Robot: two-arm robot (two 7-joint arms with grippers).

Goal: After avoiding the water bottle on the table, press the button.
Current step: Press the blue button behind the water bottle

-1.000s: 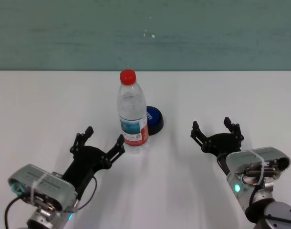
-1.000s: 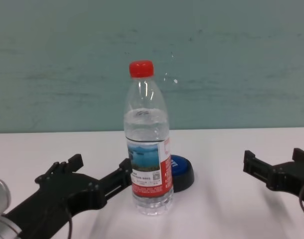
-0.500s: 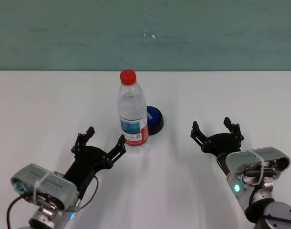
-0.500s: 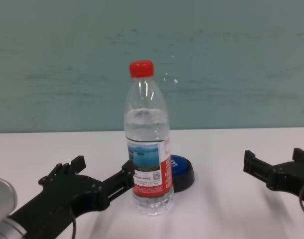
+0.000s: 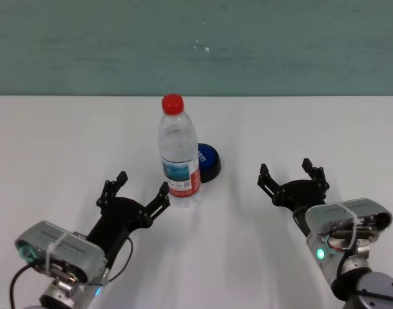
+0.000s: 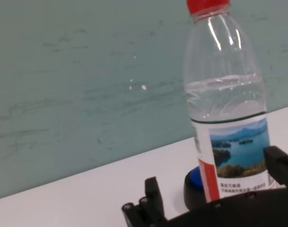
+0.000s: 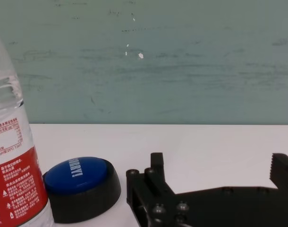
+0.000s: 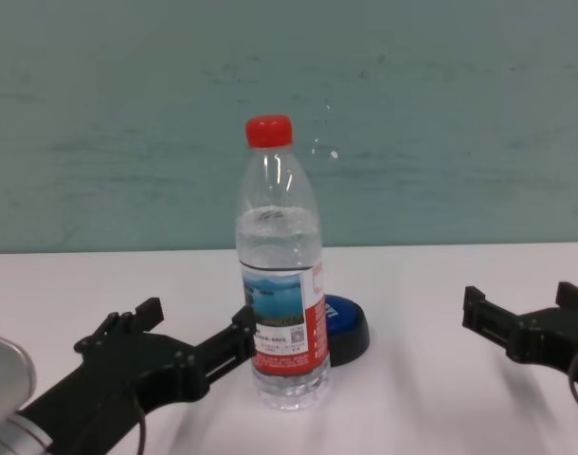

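Water bottle upright on the table, button just behind it.

Left gripper is low over the table with its fingers spread; one fingertip is very near the bottle's lower part, but contact cannot be seen. Right gripper, also spread, rests well apart on the robot's right. The blue button is partly hidden by the bottle.

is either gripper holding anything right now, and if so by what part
Nothing is held. The left gripper is open beside the water bottle, one finger close to its label. The right gripper is open over bare table, off to the side of the button.
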